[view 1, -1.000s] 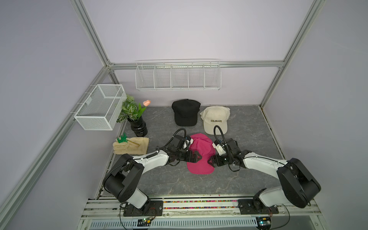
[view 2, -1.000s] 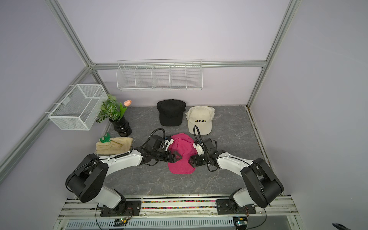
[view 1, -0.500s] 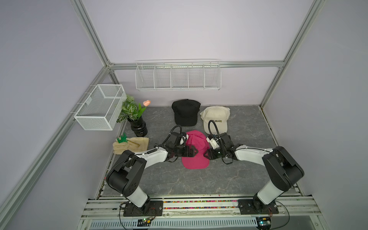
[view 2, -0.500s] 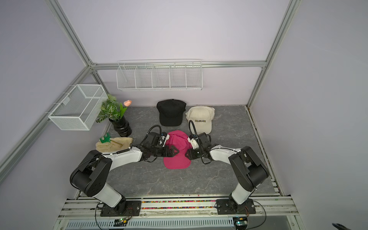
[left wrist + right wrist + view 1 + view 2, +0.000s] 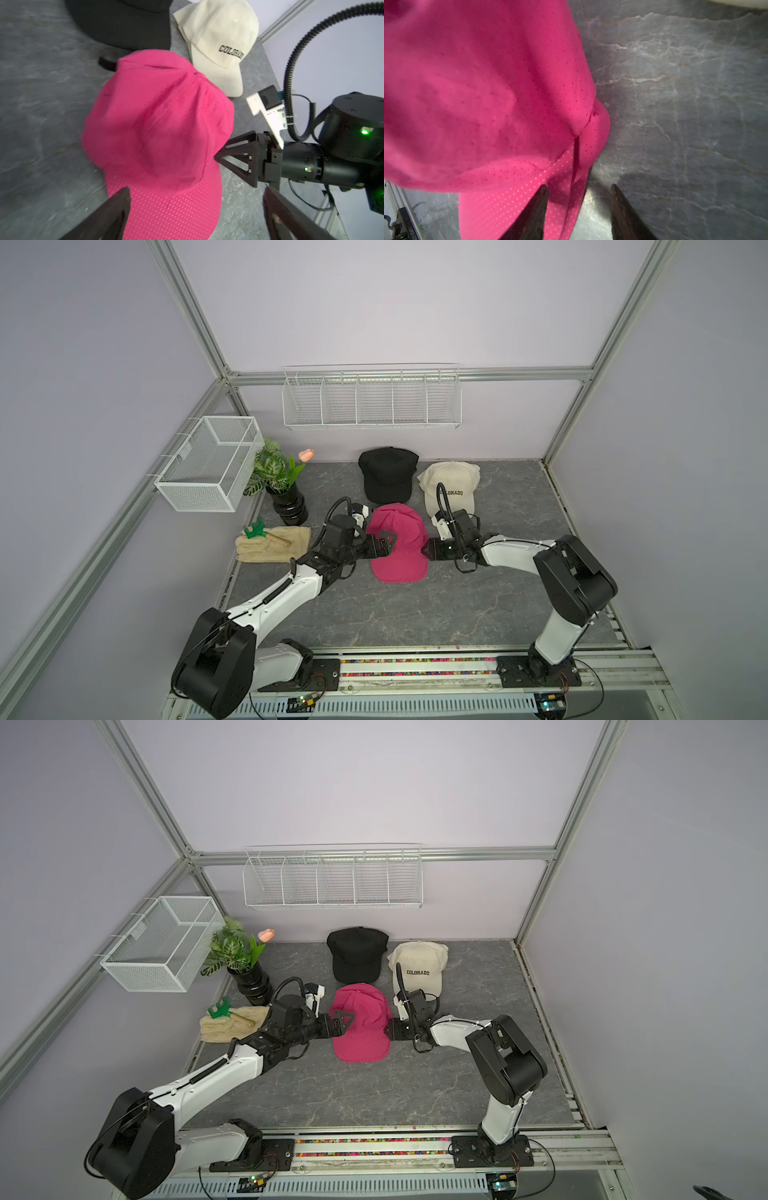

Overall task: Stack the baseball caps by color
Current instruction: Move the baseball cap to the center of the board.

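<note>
The left arm stretches raised and slantwise from its base at the front rail toward the middle of the tabletop point(image 5: 415, 614), wrist about level, and the left gripper point(image 5: 384, 547) points across at the near-left flank of the pink cap point(image 5: 399, 539). Its jaws stand wide apart. In the left wrist view one finger point(image 5: 108, 216) lies at the edge of the mesh brim and the other is out over bare stone, so the brim's front part sits in the gap, with nothing pinched. The right arm rises from its base, folds sharply at the elbow and runs its forearm low and level toward the centre, and the right gripper point(image 5: 426, 551) meets the cap's opposite flank, where crown joins brim. Its jaws are partly apart. In the right wrist view one finger point(image 5: 533, 209) overlaps the pink brim while grey tabletop shows between the brim's edge and the other finger, so it has no clamp on the fabric. The two grippers face each other across the cap, which lies flat with its brim toward the rail. Behind it are the black cap point(image 5: 388, 477) and the cream cap point(image 5: 451, 485), side by side near the back wall.
</note>
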